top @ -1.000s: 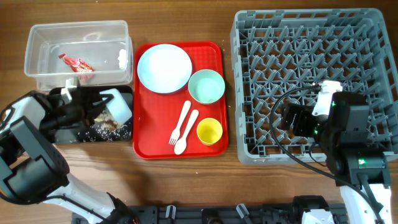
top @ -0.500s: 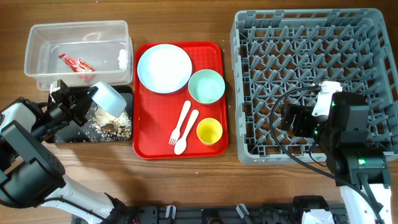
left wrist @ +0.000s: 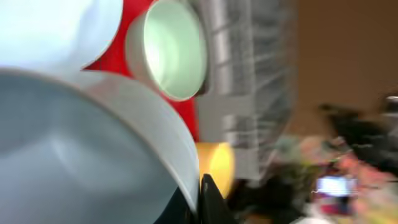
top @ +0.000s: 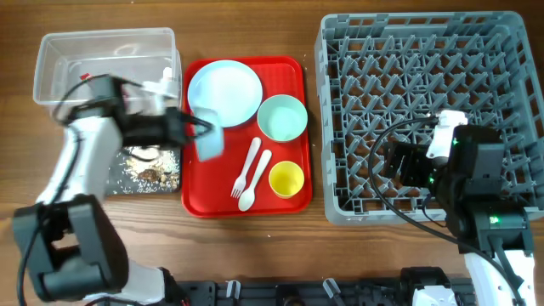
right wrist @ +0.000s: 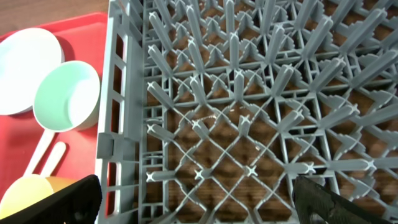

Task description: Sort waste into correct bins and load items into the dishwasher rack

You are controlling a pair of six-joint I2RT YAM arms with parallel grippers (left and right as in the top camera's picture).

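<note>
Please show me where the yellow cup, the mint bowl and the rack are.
yellow cup point(top: 286, 179), overhead view, inside bottom.
mint bowl point(top: 282, 117), overhead view, inside centre.
rack point(top: 325, 127), overhead view, left wall.

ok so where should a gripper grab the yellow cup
Best by its rim, from straight above: the yellow cup stands upright, mouth up, on the red tray. One finger inside, one outside on its right wall, since the white spoon lies close on its left and the mint bowl sits just behind.
</note>
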